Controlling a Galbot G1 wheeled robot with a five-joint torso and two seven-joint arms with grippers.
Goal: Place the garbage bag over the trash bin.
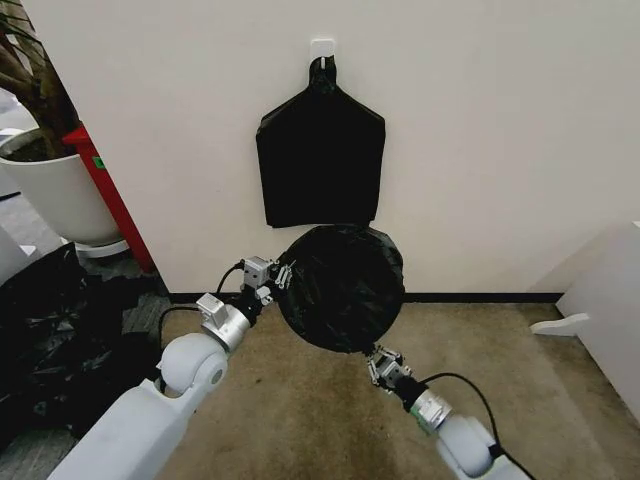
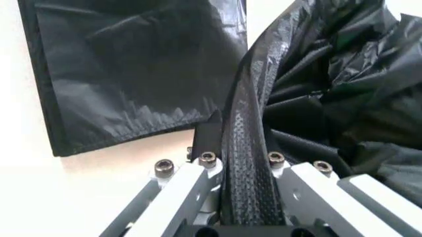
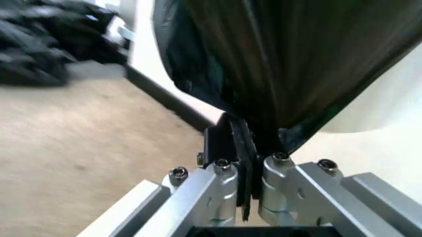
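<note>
While a heap of black plastic point(image 1: 55, 340) and a white plant pot point(image 1: 55, 190) crowd the far left, bare tan floor point(image 1: 300, 410) lies open below the grippers, and a white panel point(image 1: 610, 310) bounds the right. Ahead, the wall point(image 1: 480, 140) carries a hook with a flat black bundle point(image 1: 320, 165). Just below it, the garbage bag point(image 1: 340, 288) is stretched over a round rim, presumably the trash bin, whose body is hidden. Left gripper point(image 1: 277, 278) is clamped on the bag's left edge; right gripper point(image 1: 378, 357) pinches its lower right edge, jaws nearly closed on film.
</note>
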